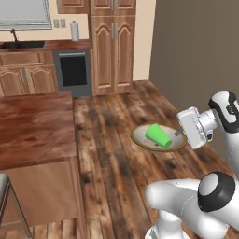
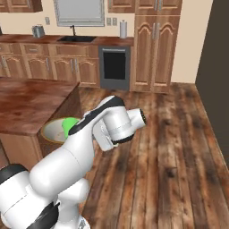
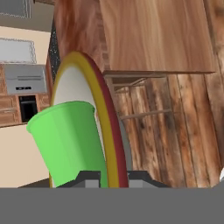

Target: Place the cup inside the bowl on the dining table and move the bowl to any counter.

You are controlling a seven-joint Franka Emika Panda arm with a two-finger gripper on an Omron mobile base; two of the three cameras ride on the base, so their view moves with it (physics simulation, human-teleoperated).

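Observation:
The beige bowl [image 1: 140,138] hangs in the air over the wooden floor, to the right of the dining table [image 1: 32,126]. My gripper [image 1: 179,132] is shut on the bowl's right rim. The green cup [image 1: 158,135] lies on its side inside the bowl. In the right base view my arm covers part of the bowl [image 2: 53,129] and cup [image 2: 69,125], which sit beside the dining table's [image 2: 27,103] corner. The hand view shows the bowl's rim [image 3: 107,131] edge-on between my fingertips [image 3: 89,177], with the cup [image 3: 68,140] to the left of the rim.
The counter [image 1: 56,45] with its sink [image 1: 21,44] runs along the back wall, with a black oven [image 1: 73,70] and tall wooden cabinets [image 1: 113,46] beside it. A stool [image 1: 4,186] stands at the table's near side. Open wooden floor [image 1: 112,154] lies between table and counter.

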